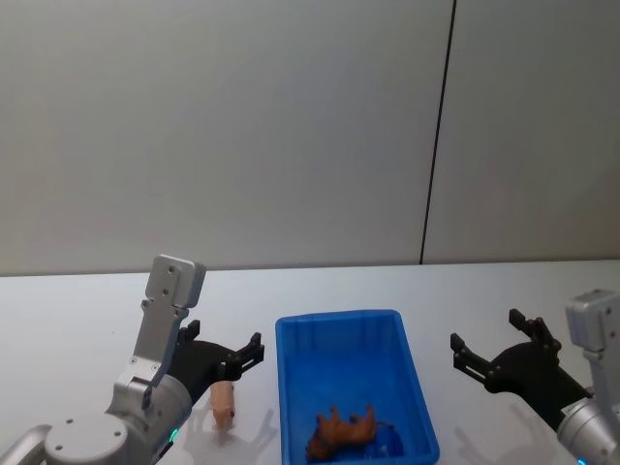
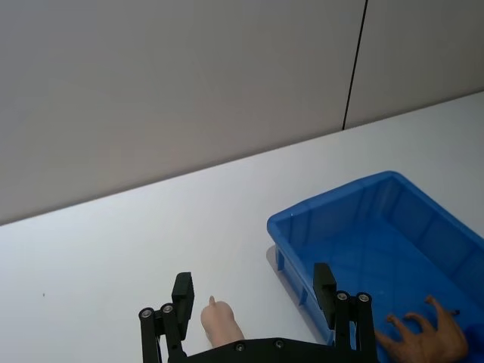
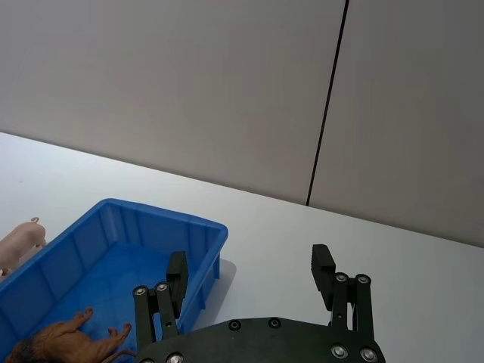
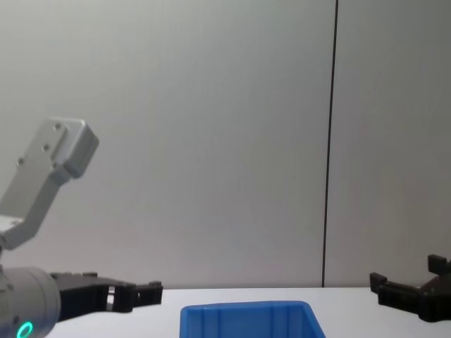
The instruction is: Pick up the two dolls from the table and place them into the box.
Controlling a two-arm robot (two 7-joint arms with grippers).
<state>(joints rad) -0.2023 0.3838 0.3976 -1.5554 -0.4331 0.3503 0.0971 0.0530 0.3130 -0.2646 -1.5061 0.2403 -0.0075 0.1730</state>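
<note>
Left gripper (image 1: 242,356) has its fingers spread wide over the pink doll (image 1: 224,402). Pink doll lies on the white table (image 1: 77,329), just left of the blue box (image 1: 289,387). Brown doll (image 1: 341,428) lies inside the box, at its near end. Right gripper (image 1: 486,331) has its fingers apart, over the table right of the box. Behind is a plain grey wall (image 1: 242,126) with a dark vertical seam (image 1: 438,131).
</note>
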